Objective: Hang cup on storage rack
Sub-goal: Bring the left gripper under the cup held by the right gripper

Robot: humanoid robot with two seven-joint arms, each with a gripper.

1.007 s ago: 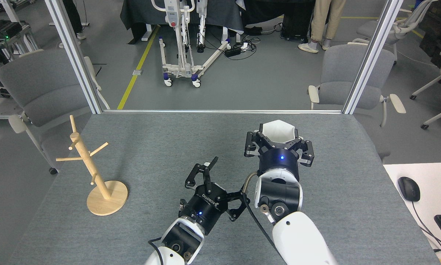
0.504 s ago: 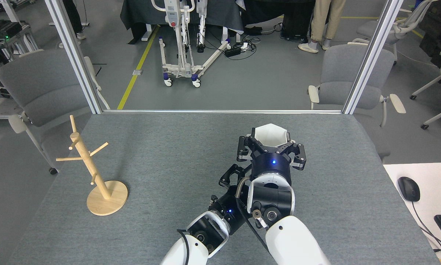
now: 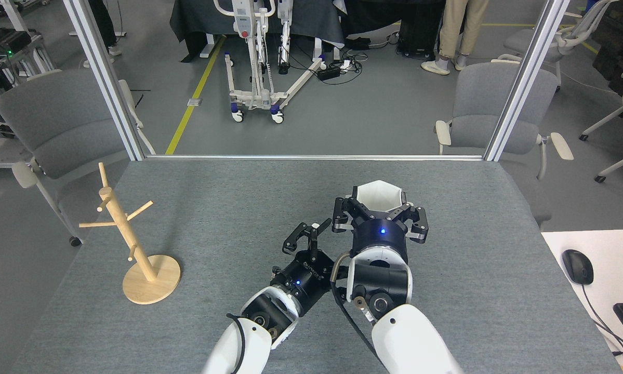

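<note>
White faceted cup (image 3: 378, 195) sits clasped in the right gripper (image 3: 379, 208) at centre table. At nine o'clock, well apart, stands the wooden storage rack (image 3: 129, 244), pegs bare. Left gripper (image 3: 307, 238) hangs released, empty. Carrying and hanging remain.

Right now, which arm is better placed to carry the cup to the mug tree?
Right, probably. The right gripper is closed around the white faceted cup. The left gripper is open and empty beside it. The wooden mug tree stands far left, so a handover may follow.
</note>
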